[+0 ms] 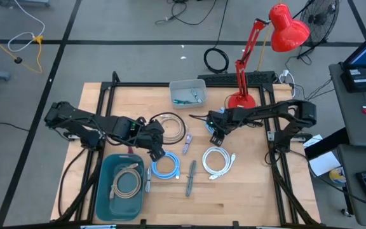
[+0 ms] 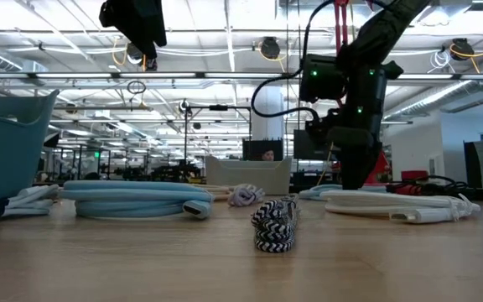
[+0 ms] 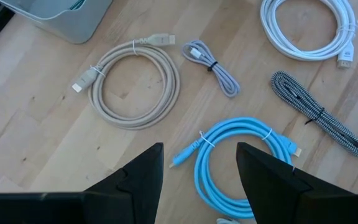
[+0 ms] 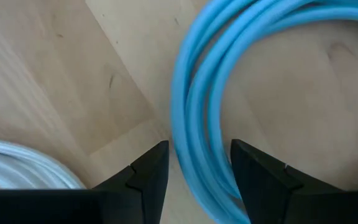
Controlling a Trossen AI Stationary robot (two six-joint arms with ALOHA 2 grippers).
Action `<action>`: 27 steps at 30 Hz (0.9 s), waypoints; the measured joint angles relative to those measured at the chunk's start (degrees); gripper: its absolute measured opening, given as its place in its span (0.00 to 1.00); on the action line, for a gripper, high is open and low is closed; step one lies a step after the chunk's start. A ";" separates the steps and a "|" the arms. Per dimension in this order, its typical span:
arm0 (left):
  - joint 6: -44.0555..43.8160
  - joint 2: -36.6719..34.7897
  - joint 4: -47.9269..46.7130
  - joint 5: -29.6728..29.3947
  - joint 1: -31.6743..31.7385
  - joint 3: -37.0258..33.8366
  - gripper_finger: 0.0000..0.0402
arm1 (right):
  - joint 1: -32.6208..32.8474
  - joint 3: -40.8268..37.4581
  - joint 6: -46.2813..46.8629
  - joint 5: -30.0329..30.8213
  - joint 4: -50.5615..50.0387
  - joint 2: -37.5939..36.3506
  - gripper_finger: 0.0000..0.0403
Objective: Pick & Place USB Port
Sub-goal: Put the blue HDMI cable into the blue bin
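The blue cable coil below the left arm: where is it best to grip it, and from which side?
Probably from straight above, on the ring of the blue cable coil next to a white tie, where the loops are bundled. The coil lies flat, so one of the jaws should go inside the ring and the other outside.

USB cables, coiled and tied
Blue cable (image 1: 166, 166) lies flat; white cable (image 1: 216, 159) at its 3 o'clock, beige cable (image 1: 173, 126) at 12.
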 joint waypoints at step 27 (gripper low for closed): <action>-1.43 0.00 0.04 -0.77 -0.55 0.00 0.51 | -0.44 -0.30 7.38 -9.73 1.28 -2.65 0.06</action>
